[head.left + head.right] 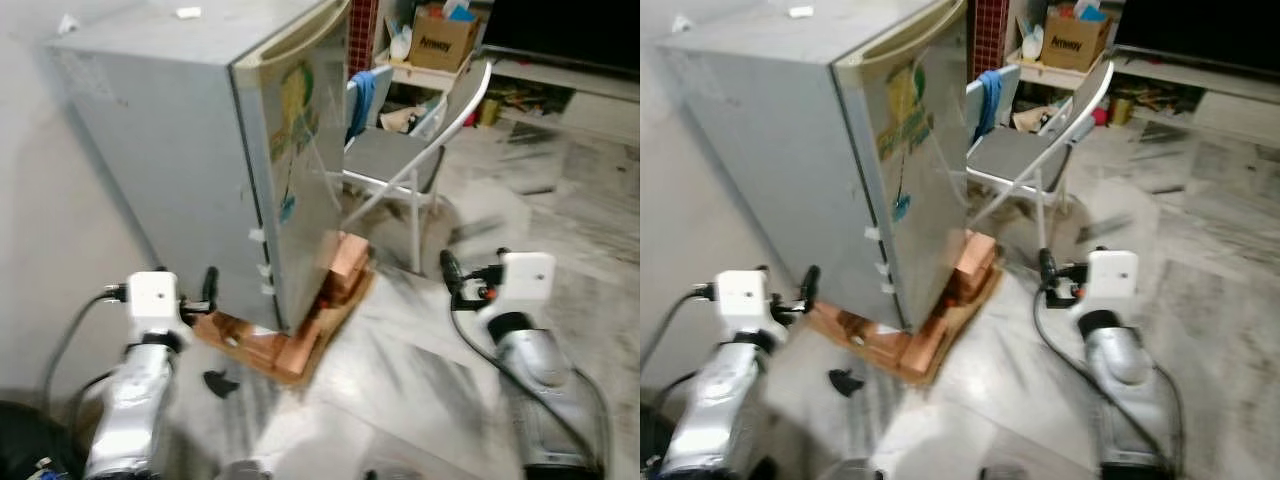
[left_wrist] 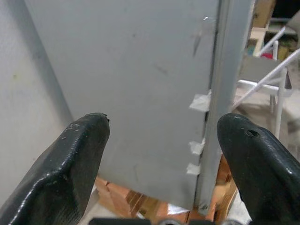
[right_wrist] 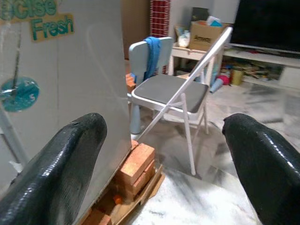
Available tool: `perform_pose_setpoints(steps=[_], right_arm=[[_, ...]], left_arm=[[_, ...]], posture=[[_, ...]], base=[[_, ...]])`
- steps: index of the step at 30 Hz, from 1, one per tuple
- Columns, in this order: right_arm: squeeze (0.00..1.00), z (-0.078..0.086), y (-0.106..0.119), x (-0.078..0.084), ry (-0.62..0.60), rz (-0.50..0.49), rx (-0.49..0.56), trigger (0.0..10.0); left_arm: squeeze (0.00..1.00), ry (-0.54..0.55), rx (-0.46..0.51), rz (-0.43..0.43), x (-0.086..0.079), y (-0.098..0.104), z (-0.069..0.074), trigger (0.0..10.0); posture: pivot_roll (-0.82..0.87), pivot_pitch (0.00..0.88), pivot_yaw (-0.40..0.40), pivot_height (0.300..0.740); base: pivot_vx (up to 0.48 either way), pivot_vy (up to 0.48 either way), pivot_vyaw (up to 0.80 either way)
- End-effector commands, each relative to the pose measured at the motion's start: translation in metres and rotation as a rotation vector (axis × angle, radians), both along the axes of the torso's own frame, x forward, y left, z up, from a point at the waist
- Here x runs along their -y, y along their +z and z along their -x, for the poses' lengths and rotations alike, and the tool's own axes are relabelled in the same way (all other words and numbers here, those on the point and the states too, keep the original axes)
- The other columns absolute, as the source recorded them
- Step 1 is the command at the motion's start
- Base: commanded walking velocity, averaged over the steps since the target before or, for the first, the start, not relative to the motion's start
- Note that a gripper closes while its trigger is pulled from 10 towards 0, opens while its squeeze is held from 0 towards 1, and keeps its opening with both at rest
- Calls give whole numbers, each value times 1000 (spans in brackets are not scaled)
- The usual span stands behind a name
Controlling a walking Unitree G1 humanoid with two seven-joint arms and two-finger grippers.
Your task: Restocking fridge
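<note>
1. Centrally, grey fridge (image 1: 190, 150) stands door shut on bricks (image 1: 345, 265) and cardboard (image 1: 300, 345), against left wall (image 1: 40, 200).
2. Marble floor (image 1: 420, 340); folding chair (image 1: 405, 160) just right of fridge, cardboard box (image 1: 443, 38) behind.
3. Left gripper (image 2: 161, 154) near fridge's side, jaws spread, empty.
4. Right gripper (image 3: 164, 159) near right, jaws spread, empty.

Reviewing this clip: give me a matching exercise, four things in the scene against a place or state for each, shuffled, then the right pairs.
Things:
1. fridge
2. folding chair
3. cardboard box
4. blue cloth

Places or states:
A. on the shelf at the back
B. draped over a pale chair back
C. door shut, raised on bricks
D. beside the fridge, seat bare

Pairs: 1-C, 2-D, 3-A, 4-B
</note>
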State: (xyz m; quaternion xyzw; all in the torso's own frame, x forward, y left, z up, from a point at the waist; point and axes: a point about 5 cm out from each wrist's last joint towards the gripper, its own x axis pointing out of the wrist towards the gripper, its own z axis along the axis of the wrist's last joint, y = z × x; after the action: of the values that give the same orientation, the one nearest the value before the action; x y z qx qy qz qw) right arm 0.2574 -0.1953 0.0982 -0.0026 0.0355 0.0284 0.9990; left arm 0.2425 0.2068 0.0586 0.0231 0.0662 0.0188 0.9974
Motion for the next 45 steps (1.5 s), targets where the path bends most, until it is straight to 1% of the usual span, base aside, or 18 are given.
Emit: perform_pose_setpoints(steps=[1,3,8,10,15,20,22,24,26,27,33,37,41,45], right_arm=[[0,-4,7,5,-10,11,22,10000],[0,-5,7,5,-13,11,26,10000],[0,-7,9,-1,6,23,37,10000],[0,-9,10,-4,21,36,44,10000],[0,-9,10,-6,12,28,49,10000],[0,-4,6,-6,5,20,36,10000],[0,5,0,-7,1,17,11,10000],[0,7,-1,-7,0,17,5,10000],[0,15,-9,-9,1,11,-18,10000],[0,16,-10,-9,2,13,-19,10000],[0,9,-6,-9,4,23,-5,10000],[0,9,-8,-9,-2,30,-19,10000],[0,10,-10,-9,-6,37,-30,10000],[0,10,-10,-9,-5,32,-26,10000]], left_arm=[[0,-31,32,-4,8,7,-7,10000],[0,-31,34,0,9,7,-9,10000],[0,-36,31,11,12,8,-12,10000],[0,-66,40,3,15,8,-14,10000],[0,-92,54,38,18,10,-13,10000],[0,-102,55,50,20,9,-12,10000],[0,-102,55,58,21,8,-11,10000],[0,-102,56,60,21,8,-10,10000],[0,-93,52,67,22,6,-9,10000],[0,-89,49,72,21,6,-9,10000],[0,-102,43,87,24,4,-12,10000],[0,-105,43,90,25,4,-13,10000],[0,-109,40,95,26,3,-13,10000],[0,-107,39,97,25,3,-13,10000]], posture=[[2,0,46,740],[7,0,47,740],[7,0,48,740],[8,0,50,740],[6,0,59,740],[8,0,52,740],[11,0,40,740],[13,0,38,740],[17,0,33,740],[15,0,33,740],[4,0,35,740],[4,0,33,740],[3,0,33,740],[5,0,33,740]], base=[[0,0,-706],[0,0,-594],[0,0,0],[0,0,-519],[0,0,-800],[317,0,-593],[414,0,0],[480,0,0],[476,0,0],[472,0,0],[472,0,0],[472,0,0],[386,0,-745],[0,0,-528]])
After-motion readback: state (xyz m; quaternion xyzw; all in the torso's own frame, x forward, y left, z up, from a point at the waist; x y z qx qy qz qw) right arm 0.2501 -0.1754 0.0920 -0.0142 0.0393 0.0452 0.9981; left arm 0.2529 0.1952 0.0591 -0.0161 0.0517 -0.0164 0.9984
